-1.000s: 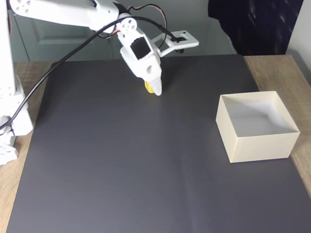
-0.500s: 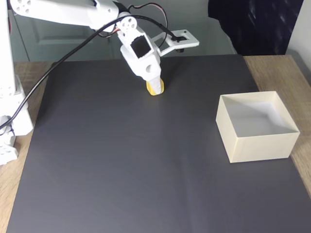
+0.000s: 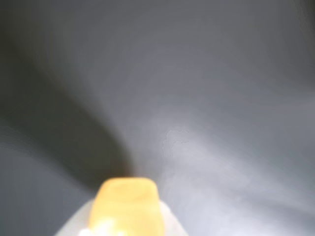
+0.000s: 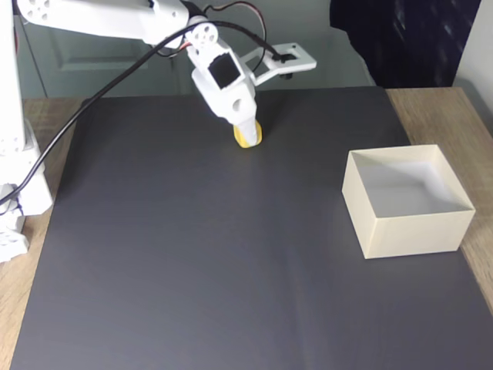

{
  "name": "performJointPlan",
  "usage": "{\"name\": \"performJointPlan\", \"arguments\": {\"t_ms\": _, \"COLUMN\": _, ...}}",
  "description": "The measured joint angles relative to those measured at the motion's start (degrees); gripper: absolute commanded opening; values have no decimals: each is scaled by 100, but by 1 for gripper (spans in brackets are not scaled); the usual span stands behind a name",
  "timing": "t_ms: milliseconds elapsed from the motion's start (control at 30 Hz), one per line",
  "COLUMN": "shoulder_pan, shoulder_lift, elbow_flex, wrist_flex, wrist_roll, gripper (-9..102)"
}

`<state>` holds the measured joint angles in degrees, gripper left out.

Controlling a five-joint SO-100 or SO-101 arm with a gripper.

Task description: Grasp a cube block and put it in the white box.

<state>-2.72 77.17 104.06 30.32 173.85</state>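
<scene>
Wrist view, blurred and close: the yellow cube (image 3: 127, 206) sits at the bottom edge of the picture, pale gripper (image 3: 123, 223) material showing on either side of it at the lower corners. Beyond it spreads the dark grey mat (image 3: 221, 98), with a soft dark shadow running up and to the left from the cube. Focus is poor, so the finger edges cannot be made out clearly.

Fixed view, looking down across the table: the white arm (image 4: 100, 19) reaches in from the upper left, a black cable (image 4: 92, 108) looping down from it toward the base at the left edge. The gripper (image 4: 247, 132) points downward over the far part of the mat (image 4: 192, 254), its fingers closed narrowly around the cube (image 4: 248, 136), which shows yellow at the tip. The cube appears to be at or just above the mat surface; which of the two cannot be told from this angle. The cream-white box (image 4: 408, 227) stands open on the right side of the mat, well apart from the gripper, its white inside visible. Wooden tabletop (image 4: 431, 112) borders the mat on the right and left.
</scene>
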Motion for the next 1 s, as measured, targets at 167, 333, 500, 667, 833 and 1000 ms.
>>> {"name": "performJointPlan", "arguments": {"t_ms": 167, "shoulder_pan": 158, "shoulder_lift": 79, "elbow_flex": -782, "wrist_flex": 352, "wrist_roll": 53, "gripper": 0}}
{"name": "performJointPlan", "arguments": {"t_ms": 333, "shoulder_pan": 483, "shoulder_lift": 79, "elbow_flex": -2162, "wrist_flex": 765, "wrist_roll": 70, "gripper": 0}}
{"name": "performJointPlan", "arguments": {"t_ms": 500, "shoulder_pan": 905, "shoulder_lift": 70, "elbow_flex": -3094, "wrist_flex": 940, "wrist_roll": 264, "gripper": 0}}
{"name": "performJointPlan", "arguments": {"t_ms": 667, "shoulder_pan": 1415, "shoulder_lift": 70, "elbow_flex": -3199, "wrist_flex": 905, "wrist_roll": 378, "gripper": 0}}
{"name": "performJointPlan", "arguments": {"t_ms": 833, "shoulder_pan": 2004, "shoulder_lift": 70, "elbow_flex": -3305, "wrist_flex": 633, "wrist_roll": 378, "gripper": 0}}
{"name": "performJointPlan", "arguments": {"t_ms": 1000, "shoulder_pan": 2417, "shoulder_lift": 70, "elbow_flex": -3489, "wrist_flex": 422, "wrist_roll": 378, "gripper": 0}}
